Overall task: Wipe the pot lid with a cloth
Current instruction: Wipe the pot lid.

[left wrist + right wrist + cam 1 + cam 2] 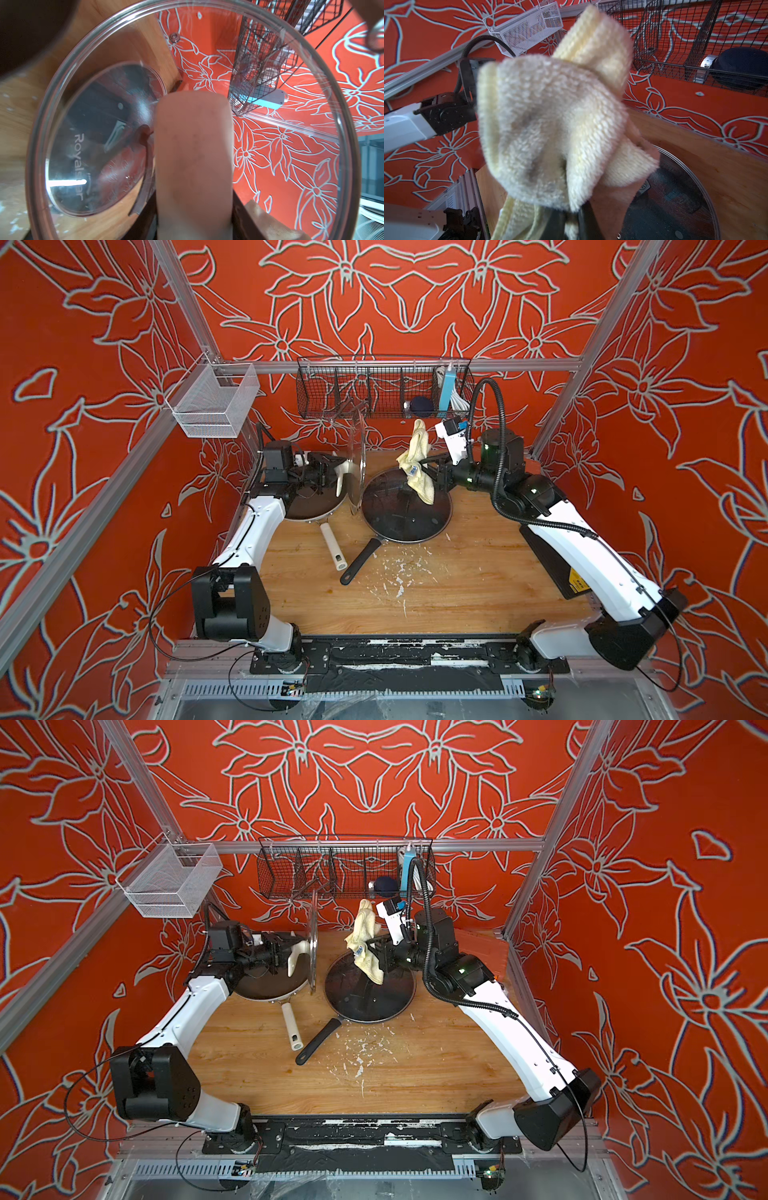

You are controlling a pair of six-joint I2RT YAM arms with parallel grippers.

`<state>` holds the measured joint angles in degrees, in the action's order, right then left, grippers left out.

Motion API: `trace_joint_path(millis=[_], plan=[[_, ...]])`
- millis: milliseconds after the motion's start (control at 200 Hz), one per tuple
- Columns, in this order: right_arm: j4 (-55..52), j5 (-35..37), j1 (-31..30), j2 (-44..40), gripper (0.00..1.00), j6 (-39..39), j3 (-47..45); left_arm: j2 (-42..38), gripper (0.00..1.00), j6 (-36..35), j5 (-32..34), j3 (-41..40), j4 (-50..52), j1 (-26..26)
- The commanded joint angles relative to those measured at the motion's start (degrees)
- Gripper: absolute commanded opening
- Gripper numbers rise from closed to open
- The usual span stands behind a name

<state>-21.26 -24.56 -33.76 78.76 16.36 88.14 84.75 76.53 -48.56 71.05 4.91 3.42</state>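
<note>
A glass pot lid (358, 460) (313, 940) stands upright on its edge above the table, seen edge-on in both top views. My left gripper (328, 472) (194, 218) is shut on its cream handle (193, 162), and the clear glass (291, 145) fills the left wrist view. The pale-yellow cloth (415, 460) (365, 940) (550, 124) hangs bunched from my right gripper (426, 472) (571, 224), which is shut on it. The cloth hangs to the right of the lid, a small gap apart, over a black pan.
A black pan (357, 564) with a second glass lid (405, 510) sits mid-table. A pan with a white handle (332, 547) lies under the left arm. A black wire basket (382, 385) and a white mesh basket (212, 402) hang on the rails. White flecks (399, 572) dot the wood.
</note>
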Motion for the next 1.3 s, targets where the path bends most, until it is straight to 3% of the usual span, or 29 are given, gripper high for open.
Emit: trace_joint_path(millis=[0, 235, 390, 891, 1296], plan=[[5.4, -1.6, 1.1, -1.8, 0.0, 5.7, -2.2, -4.5, 0.0, 6.1, -6.7, 3.8, -17.9, -0.8], [8.5, -2.1, 3.7, -3.5, 0.0, 9.2, -4.2, -0.8, 0.0, 14.5, -12.6, 6.6, -25.6, -2.0], [9.8, -3.8, 4.2, -4.2, 0.0, 9.7, -4.5, 1.0, 0.0, 16.8, -13.3, 8.0, -28.6, -3.3], [19.4, -7.8, 4.9, -2.2, 0.0, 14.9, -5.6, 16.8, 0.0, 37.5, -13.8, 16.8, -55.7, -10.8], [18.1, -10.0, 4.0, 4.0, 0.0, 10.2, 1.1, 23.5, 0.0, 42.3, -11.2, 19.4, -61.4, -15.8]])
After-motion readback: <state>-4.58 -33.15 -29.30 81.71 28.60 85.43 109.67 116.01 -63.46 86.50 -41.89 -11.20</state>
